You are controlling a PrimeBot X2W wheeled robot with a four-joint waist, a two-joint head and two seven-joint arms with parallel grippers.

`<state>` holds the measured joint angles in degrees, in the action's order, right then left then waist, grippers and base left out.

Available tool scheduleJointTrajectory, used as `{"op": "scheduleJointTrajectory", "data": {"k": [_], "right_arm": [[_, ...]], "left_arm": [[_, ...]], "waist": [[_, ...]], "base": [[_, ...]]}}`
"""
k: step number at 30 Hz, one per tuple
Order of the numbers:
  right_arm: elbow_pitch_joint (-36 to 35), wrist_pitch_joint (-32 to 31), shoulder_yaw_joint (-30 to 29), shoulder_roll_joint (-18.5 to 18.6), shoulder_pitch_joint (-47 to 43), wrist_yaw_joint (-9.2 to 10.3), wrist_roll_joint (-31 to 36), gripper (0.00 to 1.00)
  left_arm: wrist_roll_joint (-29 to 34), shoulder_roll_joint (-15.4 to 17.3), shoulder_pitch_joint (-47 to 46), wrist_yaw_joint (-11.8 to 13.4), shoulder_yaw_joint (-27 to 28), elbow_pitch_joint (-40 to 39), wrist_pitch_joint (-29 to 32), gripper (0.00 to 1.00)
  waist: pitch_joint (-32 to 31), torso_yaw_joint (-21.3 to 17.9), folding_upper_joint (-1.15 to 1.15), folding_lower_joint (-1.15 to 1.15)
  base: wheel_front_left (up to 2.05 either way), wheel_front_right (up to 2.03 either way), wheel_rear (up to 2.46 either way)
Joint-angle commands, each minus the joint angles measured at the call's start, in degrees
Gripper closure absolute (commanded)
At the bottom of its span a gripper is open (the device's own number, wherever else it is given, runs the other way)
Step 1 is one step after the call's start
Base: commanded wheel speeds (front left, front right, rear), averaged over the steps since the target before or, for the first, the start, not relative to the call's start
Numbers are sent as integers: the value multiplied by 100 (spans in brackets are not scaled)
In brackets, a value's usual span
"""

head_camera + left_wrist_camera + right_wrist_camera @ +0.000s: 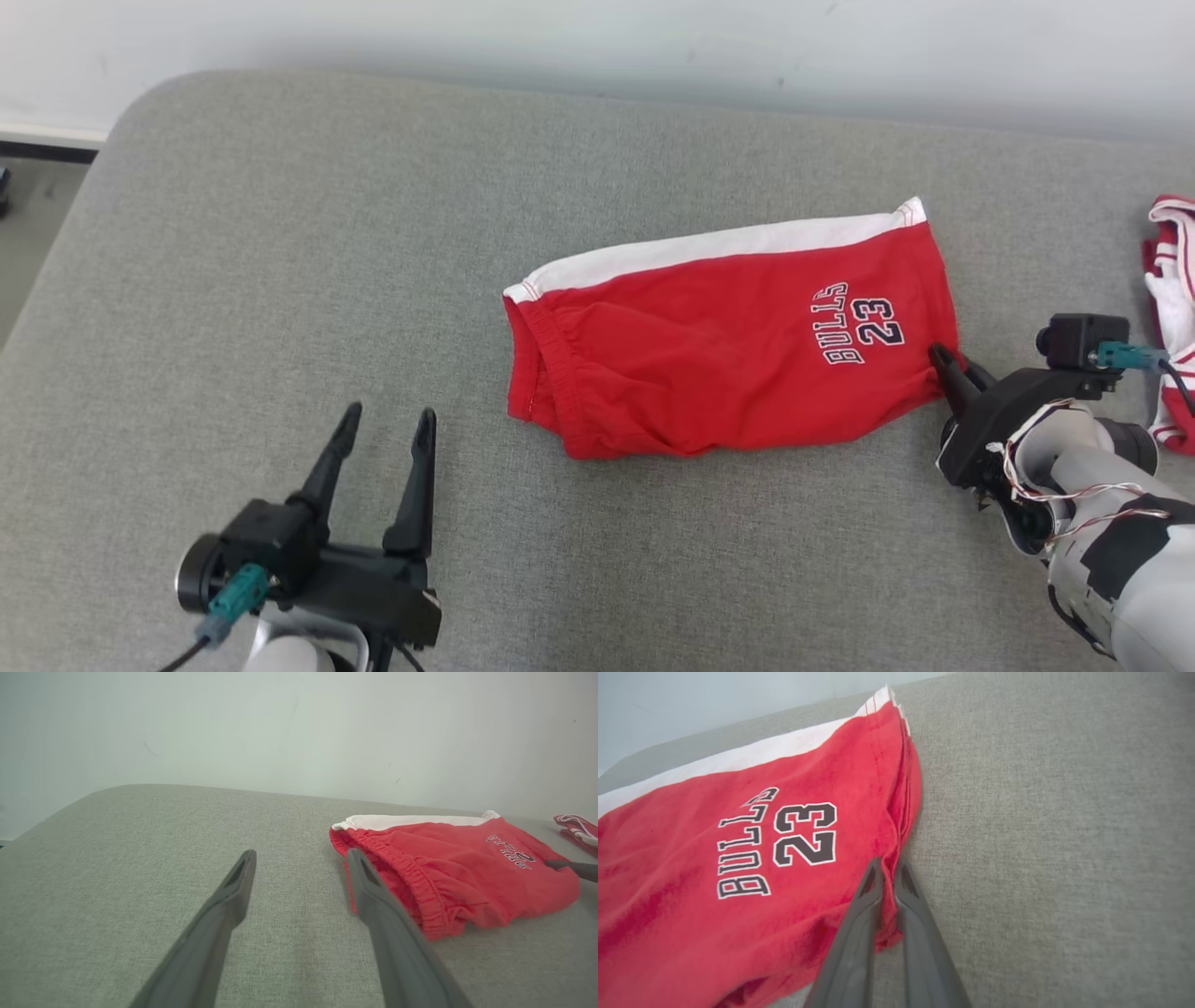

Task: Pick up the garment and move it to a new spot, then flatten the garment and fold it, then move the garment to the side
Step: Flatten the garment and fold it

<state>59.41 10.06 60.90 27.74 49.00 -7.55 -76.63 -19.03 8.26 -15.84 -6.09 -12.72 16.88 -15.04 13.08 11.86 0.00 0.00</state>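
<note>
The garment (719, 341) is a pair of red shorts with a white side stripe and "BULLS 23" print, lying folded on the grey cushion. In the right wrist view my right gripper (888, 871) is shut on the garment (738, 858) at its hem edge, red cloth pinched between the fingers. From the head view that gripper (941, 362) touches the shorts' right lower corner. My left gripper (387, 425) is open near the front left, well clear of the waistband. The left wrist view has that gripper (301, 868) with fingers spread and the garment (458, 877) to its right.
Another red and white garment (1172, 317) lies at the right edge of the grey cushion (280, 280). A pale wall runs behind the cushion. The cushion's left edge drops to a floor (33, 224).
</note>
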Motion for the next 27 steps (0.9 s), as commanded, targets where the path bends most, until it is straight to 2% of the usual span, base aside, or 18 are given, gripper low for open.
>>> {"op": "scheduleJointTrajectory", "data": {"k": [1, 8, 13, 19, 22, 27], "right_arm": [[-4, 29, 45, -42, -108, 11, -19, 100], [-516, 414, -95, 128, -556, 11, -164, 100], [-1315, 510, -375, 465, -1454, 11, -390, 100], [-1964, 520, -513, 839, -2392, 11, -475, 100], [-2111, 521, -602, 939, -2622, 11, -474, 100], [-1932, 511, -781, 912, -2547, 11, -122, 100]], "left_arm": [[96, -52, 115, -38, 52, 45, -7, 0], [206, -140, 386, -121, 147, 262, -7, 0], [208, -99, 708, -132, 166, 275, -7, 0], [127, -39, 899, -138, 120, 189, -7, 0], [99, -40, 943, -138, 149, 125, -7, 0], [120, -96, 979, -134, 138, 104, -7, 0]], "waist": [[-78, -13, 0, 0], [-591, -53, 0, 0], [-984, -195, 0, 0], [-1044, -402, 0, 0], [-1037, -530, 0, 0], [-1049, -663, 0, 0]], "base": [[0, 0, 0], [0, 0, 0], [0, 0, 0], [0, 0, 0], [0, 0, 0], [0, 0, 0]]}}
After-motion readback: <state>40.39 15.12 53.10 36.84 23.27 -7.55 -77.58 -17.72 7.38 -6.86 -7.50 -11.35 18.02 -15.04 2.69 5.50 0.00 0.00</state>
